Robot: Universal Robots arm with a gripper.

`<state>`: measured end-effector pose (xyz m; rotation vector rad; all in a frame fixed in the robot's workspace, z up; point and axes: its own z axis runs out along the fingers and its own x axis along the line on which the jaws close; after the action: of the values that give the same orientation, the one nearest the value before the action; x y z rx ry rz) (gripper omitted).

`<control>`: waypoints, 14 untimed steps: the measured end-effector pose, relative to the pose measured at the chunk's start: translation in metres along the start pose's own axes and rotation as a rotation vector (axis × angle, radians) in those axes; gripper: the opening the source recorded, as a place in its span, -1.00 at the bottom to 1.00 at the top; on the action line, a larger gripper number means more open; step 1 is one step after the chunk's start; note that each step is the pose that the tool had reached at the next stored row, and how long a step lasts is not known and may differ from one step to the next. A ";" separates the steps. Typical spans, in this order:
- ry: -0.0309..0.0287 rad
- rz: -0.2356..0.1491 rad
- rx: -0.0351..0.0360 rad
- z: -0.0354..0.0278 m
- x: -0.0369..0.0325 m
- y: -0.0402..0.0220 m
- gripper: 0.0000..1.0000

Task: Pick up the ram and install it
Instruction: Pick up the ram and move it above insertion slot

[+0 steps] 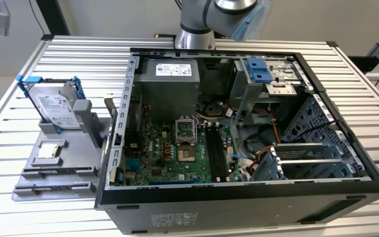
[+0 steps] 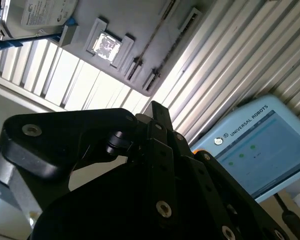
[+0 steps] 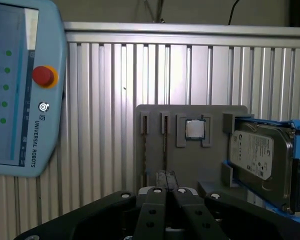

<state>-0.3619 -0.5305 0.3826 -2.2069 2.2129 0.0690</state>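
Okay, pick step, grasp not yet made: slim dark ram stick [image 3: 165, 150] stands edge-on in the grey slotted plastic holder [image 3: 190, 165], at 9 o'clock of the open black computer case [image 1: 242, 212] in the exterior view. Black gripper [image 3: 165, 176] faces it, apart from it, fingers clenched on nothing. Grasping calls for parting them and squaring across the thin edge.

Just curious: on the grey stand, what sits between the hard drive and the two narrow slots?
A square silver chip in a recess, in the first wrist view.
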 end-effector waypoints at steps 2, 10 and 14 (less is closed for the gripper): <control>0.0000 0.000 0.0000 0.0000 0.0000 0.0000 -1.00; 0.0000 0.000 0.0000 0.0044 0.0002 -0.0001 -1.00; 0.0000 0.000 0.0001 0.0094 0.0003 -0.0002 -1.00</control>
<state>-0.3619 -0.5304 0.3732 -2.2070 2.2126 0.0689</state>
